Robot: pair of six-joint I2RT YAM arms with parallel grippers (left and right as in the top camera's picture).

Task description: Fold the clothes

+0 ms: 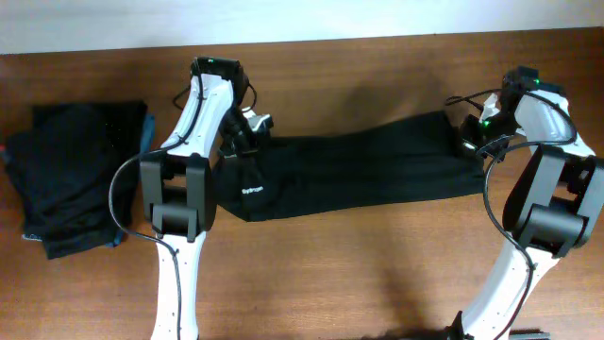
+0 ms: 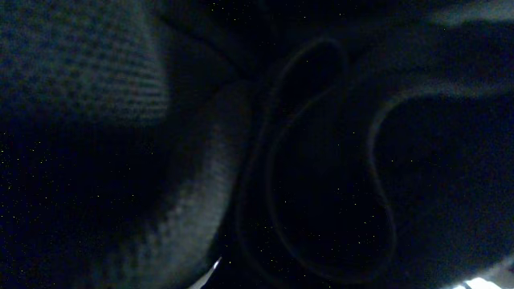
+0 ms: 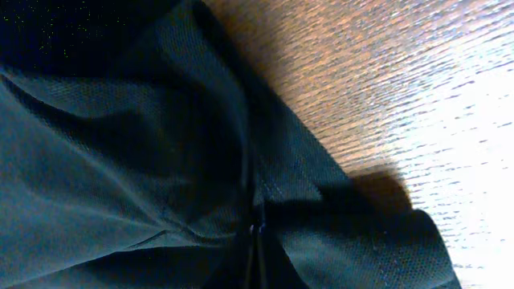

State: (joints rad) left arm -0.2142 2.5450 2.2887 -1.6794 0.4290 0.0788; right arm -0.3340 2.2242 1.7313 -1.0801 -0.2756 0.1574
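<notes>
Left gripper (image 1: 247,137) and right gripper (image 1: 469,140) flank black garment (image 1: 359,172).

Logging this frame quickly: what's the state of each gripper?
Left gripper: at the left end of the garment; state cannot be told, view too dark.
Right gripper: closed on the long black fabric garment.

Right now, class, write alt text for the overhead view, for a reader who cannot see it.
A long black garment lies stretched across a wooden table, the left gripper at one end and the right gripper at the other. A stack of dark clothes sits at the table's far left.
</notes>
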